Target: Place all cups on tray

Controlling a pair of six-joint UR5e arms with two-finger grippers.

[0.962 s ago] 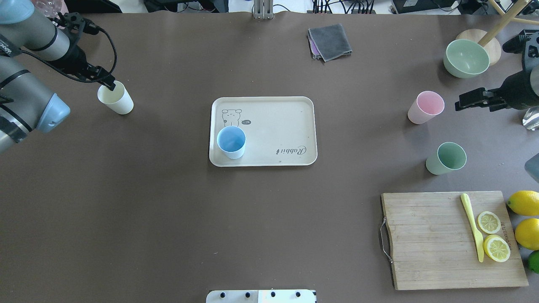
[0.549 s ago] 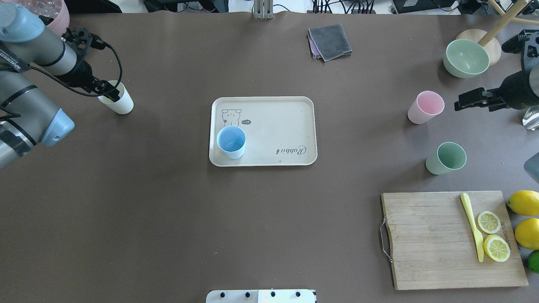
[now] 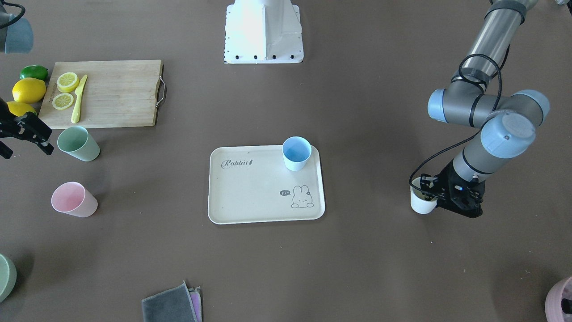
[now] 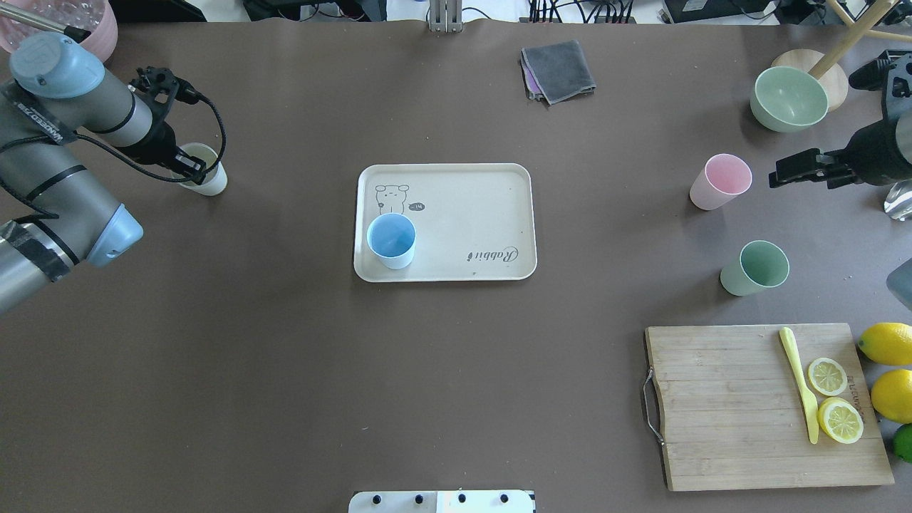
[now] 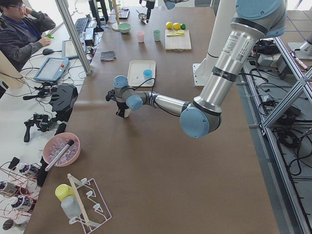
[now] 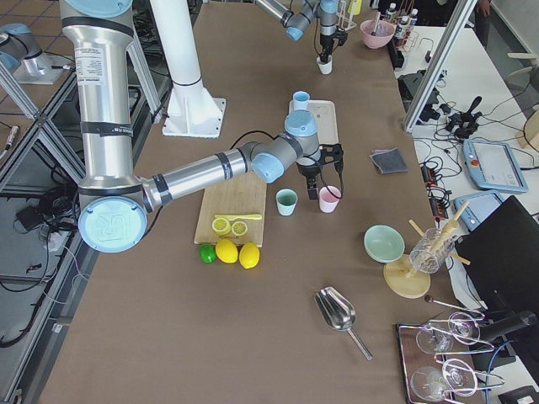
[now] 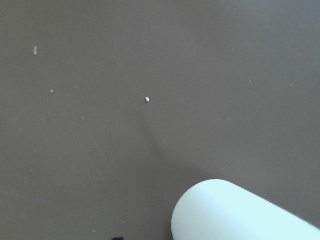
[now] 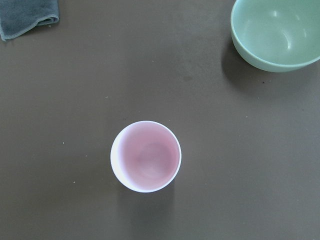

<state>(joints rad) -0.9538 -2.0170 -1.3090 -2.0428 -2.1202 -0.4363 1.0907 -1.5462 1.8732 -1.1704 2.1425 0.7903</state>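
The cream tray (image 4: 463,214) lies mid-table with the light blue cup (image 4: 391,241) standing in its near-left corner. The pale yellow cup (image 4: 210,182) stands on the table at the far left. My left gripper (image 4: 191,165) is down on its rim, closing, one finger inside the cup and one outside; the left wrist view shows only the cup's side (image 7: 240,212). The pink cup (image 4: 719,182) and sage green cup (image 4: 757,268) stand at the right. My right gripper (image 4: 778,174) is open and empty, above the table just right of the pink cup (image 8: 145,162).
A green bowl (image 4: 789,98) and wooden stand sit at the far right. A cutting board (image 4: 741,406) with a yellow knife and lemon slices lies near right, whole lemons beside it. A grey cloth (image 4: 558,70) lies at the back. A mauve-pink pot (image 4: 100,32) is far left.
My left arm has swung right and the gripper has come down further over the yellow cup's rim. The cup has stayed in place. The right arm has hardly moved.
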